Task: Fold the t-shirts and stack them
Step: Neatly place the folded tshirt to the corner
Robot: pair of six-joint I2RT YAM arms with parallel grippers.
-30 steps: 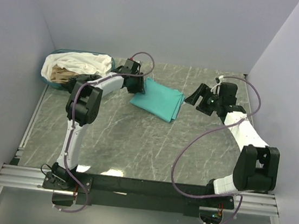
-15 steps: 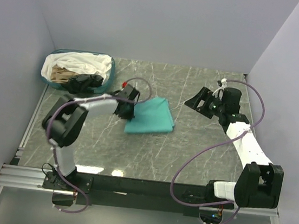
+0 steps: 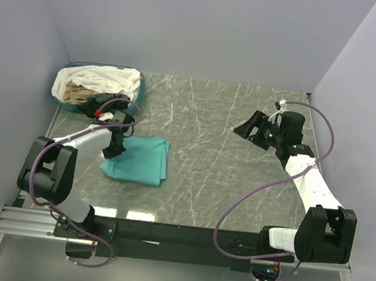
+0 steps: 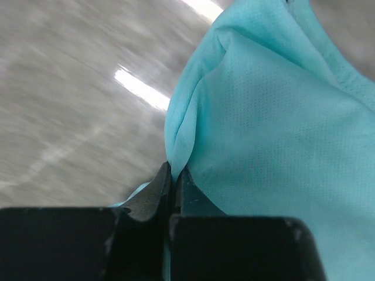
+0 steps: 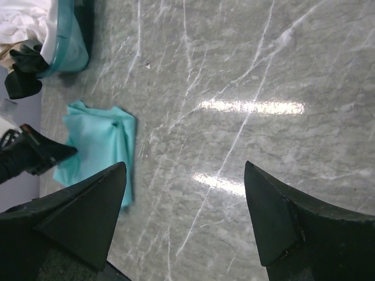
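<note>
Top external view: folded teal t-shirt (image 3: 141, 161) lies flat on table (image 3: 223, 186), left side, between basket (image 5: 71, 52) and arm bases. Left gripper (image 3: 113, 148) at shirt's left edge, jaws closed, pinching ridge of teal cloth (clear in left wrist view). Right gripper (image 3: 250, 129) well apart to right, above bare table, jaws wide, holding nothing. White t-shirt (image 3: 103, 75) heaped with other clothes in basket.

left tool (image 4: 173, 177) pinched shut, right tool (image 5: 185, 168) spread wide
</note>
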